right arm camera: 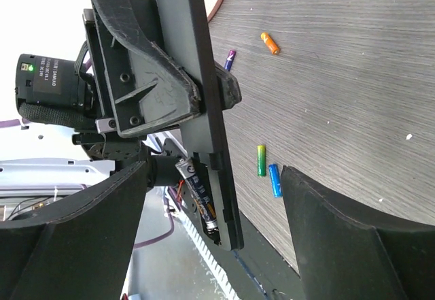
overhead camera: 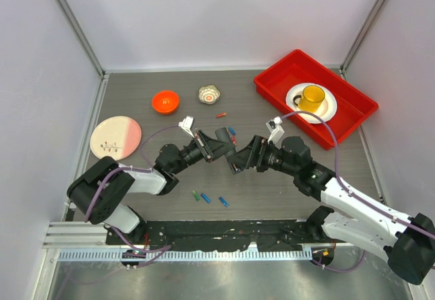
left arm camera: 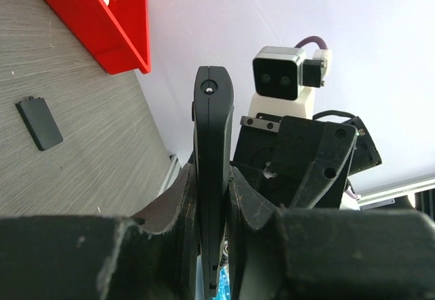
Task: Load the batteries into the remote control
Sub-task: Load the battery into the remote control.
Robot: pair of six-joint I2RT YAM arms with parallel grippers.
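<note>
**Remote clamped on edge in the left gripper, right gripper spread before it**

The left gripper [left arm camera: 212, 208] is closed tight on a slim black plastic remote control [left arm camera: 213, 130]. The remote stands on edge between its fingers, raised over the middle of the desk. The right gripper [right arm camera: 216, 177] faces it from the right with its jaws wide apart, holding nothing.

In the right wrist view the remote is a thin dark slab. Its battery bay is uncovered at one end, and one dark printed cell [right arm camera: 202, 201] sits in that bay.

On the grey wood-grain desk [overhead camera: 285, 198] below, a small green battery [right arm camera: 261, 160] and a blue battery [right arm camera: 274, 179] lie just beside each other toward the near edge. An orange battery [right arm camera: 270, 42] and a purple battery [right arm camera: 230, 58] lie apart from them, nearer the round pink-and-white plate [overhead camera: 126, 126] by the left edge. A flat black rectangular cover [left arm camera: 39, 123] rests on the desk near the red plastic tray [left arm camera: 109, 28] at the far right corner.
</note>
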